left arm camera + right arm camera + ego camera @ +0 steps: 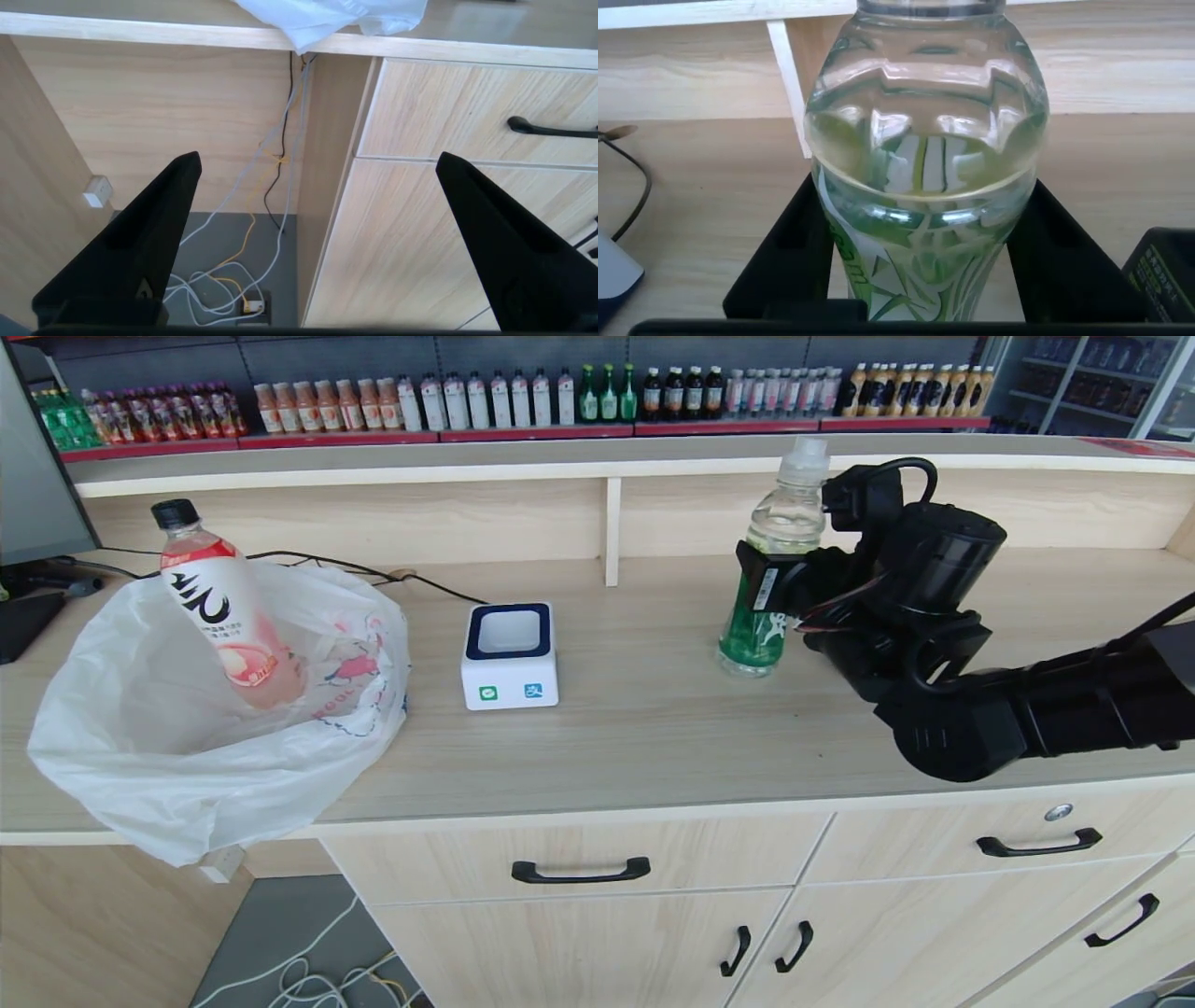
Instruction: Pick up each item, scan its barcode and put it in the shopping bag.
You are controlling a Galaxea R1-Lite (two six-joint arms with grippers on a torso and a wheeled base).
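Bottle with green label (758, 633), upright to the right of the scanner (510, 656), is clenched in the right hand (773, 590), the left hand (318, 238) hangs released, and the shopping bag (140, 747) lies left of the scanner.

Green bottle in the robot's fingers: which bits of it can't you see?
1. Head view: the middle of the green bottle is hidden behind the fingers of the right gripper, and its barcode cannot be picked out.
2. Right wrist view: the top edge cuts off its cap. The bottom edge and the fingers hide its base.
3. Either view: it is not possible to tell whether its base touches the counter.
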